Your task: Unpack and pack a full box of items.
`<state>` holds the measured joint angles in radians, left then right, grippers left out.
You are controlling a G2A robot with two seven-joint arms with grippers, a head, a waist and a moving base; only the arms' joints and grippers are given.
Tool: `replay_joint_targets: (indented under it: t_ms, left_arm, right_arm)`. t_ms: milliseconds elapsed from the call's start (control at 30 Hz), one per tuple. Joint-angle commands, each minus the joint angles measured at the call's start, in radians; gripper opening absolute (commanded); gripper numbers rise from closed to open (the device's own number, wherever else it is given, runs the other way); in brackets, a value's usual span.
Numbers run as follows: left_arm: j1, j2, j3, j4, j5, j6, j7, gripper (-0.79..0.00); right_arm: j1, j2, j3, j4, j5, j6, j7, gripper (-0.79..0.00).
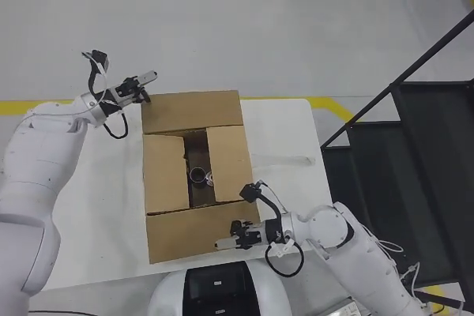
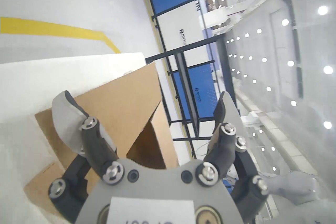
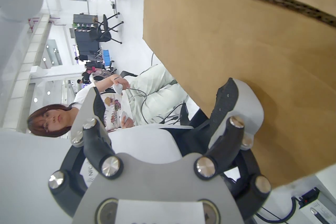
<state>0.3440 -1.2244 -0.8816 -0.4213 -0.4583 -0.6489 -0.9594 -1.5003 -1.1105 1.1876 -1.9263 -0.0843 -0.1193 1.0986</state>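
Note:
A brown cardboard box stands in the middle of the white table with its far and near flaps folded outward. The two side flaps lean inward, and the gap between them shows a shiny round item inside. My left gripper is open at the far flap's left corner; in the left wrist view one finger rests against the flap. My right gripper is open at the near flap's front right edge, with one finger against the cardboard. Neither holds anything.
A black metal staircase stands just right of the table. A yellow floor line runs behind the table. Bare tabletop lies left and right of the box.

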Motion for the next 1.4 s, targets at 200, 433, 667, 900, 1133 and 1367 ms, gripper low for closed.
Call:
replay_joint_targets:
  t_ms: [200, 433, 667, 900, 1133, 1367]
  left_arm:
    - [0.004, 0.003, -0.010, -0.006, -0.019, -0.001, -0.009, 0.000]
    - [0.004, 0.003, -0.010, -0.006, -0.019, -0.001, -0.009, 0.000]
    - [0.004, 0.003, -0.010, -0.006, -0.019, -0.001, -0.009, 0.000]
    - [0.004, 0.003, -0.010, -0.006, -0.019, -0.001, -0.009, 0.000]
    - [0.004, 0.003, -0.010, -0.006, -0.019, -0.001, -0.009, 0.000]
    - [0.004, 0.003, -0.010, -0.006, -0.019, -0.001, -0.009, 0.000]
  right_arm:
    - [0.113, -0.016, -0.054, -0.086, 0.025, 0.302, -0.120, 0.000]
    - [0.369, -0.072, -0.267, 0.022, -0.010, 0.486, -0.248, 0.000]
    - [0.553, -0.138, -0.438, 0.208, -0.031, 0.562, -0.357, 0.000]
    - [0.615, -0.179, -0.510, 0.356, -0.031, 0.569, -0.417, 0.000]
    - [0.646, -0.215, -0.549, 0.498, 0.013, 0.530, -0.441, 0.000]
    - [0.655, -0.253, -0.541, 0.616, 0.208, 0.359, -0.400, 0.000]
